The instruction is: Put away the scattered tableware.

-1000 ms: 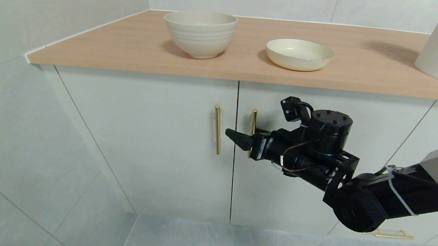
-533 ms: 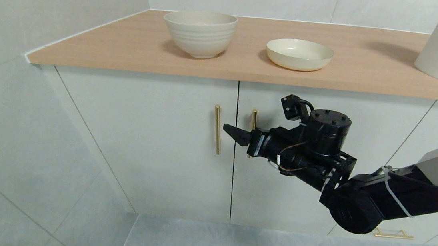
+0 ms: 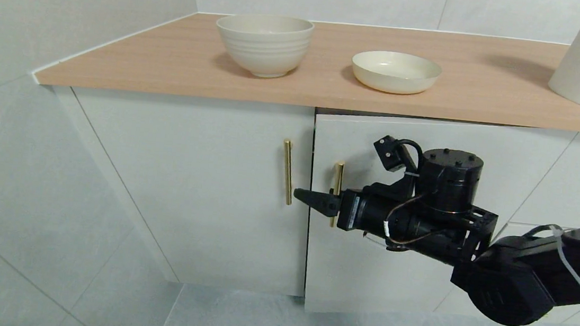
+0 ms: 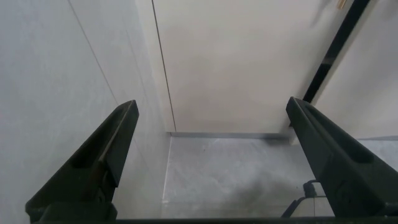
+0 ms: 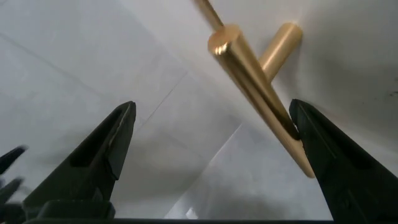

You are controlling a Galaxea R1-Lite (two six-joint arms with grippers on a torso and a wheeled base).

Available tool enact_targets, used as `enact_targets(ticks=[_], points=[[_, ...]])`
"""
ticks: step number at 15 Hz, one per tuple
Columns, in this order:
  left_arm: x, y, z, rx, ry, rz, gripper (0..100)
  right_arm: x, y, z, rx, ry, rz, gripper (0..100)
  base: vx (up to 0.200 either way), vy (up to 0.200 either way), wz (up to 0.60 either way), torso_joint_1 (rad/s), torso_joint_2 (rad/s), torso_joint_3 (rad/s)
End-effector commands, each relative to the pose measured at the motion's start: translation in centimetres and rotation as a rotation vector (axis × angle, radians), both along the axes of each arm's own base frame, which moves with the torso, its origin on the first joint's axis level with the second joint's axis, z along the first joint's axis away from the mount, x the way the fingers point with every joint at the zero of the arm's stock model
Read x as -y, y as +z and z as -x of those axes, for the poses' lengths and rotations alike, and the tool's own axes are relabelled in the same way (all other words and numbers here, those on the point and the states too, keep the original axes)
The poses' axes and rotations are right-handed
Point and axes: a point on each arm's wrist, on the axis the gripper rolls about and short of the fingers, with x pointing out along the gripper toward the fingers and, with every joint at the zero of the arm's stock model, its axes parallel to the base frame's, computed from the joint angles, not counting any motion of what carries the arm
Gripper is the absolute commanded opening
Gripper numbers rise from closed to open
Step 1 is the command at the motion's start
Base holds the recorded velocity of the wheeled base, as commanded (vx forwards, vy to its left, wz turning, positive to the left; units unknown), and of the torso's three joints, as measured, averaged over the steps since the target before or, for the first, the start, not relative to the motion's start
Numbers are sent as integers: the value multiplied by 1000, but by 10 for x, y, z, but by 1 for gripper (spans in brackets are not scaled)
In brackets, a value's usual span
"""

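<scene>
Bench (image 3: 171, 74): overhangs the cabinet; if my pull arcs upward, I'd fear the right arm knocking its underside.
Right door (image 3: 364, 276): ajar; I judge it swings back shut if the hold slips.
Bowl (image 3: 263, 43): on the bench, above and left of the right gripper (image 3: 313, 200), well apart.
Dish (image 3: 395, 71): on the bench near the bowl, not touching it, above the right arm.
Handle (image 3: 337, 189): between the right gripper's spread fingers, against one, not pinched, so a slip looks possible.
Left gripper (image 4: 211, 118): spread, empty, nearly level by the cabinet.
</scene>
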Motion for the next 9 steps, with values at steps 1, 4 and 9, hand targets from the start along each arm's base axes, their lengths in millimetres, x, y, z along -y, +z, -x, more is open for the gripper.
enact_targets(ticks=[1,4,9], points=[[0,0,0,0,0,0,100,9,17,13,29,18,-27,100,0,0,0,0,0,0],[0,0,0,0,0,0,100,13,17,32,15,61,-18,100,0,0,0,0,0,0],[0,0,0,0,0,0,100,2,2,64,-33,151,24,100,0,0,0,0,0,0]])
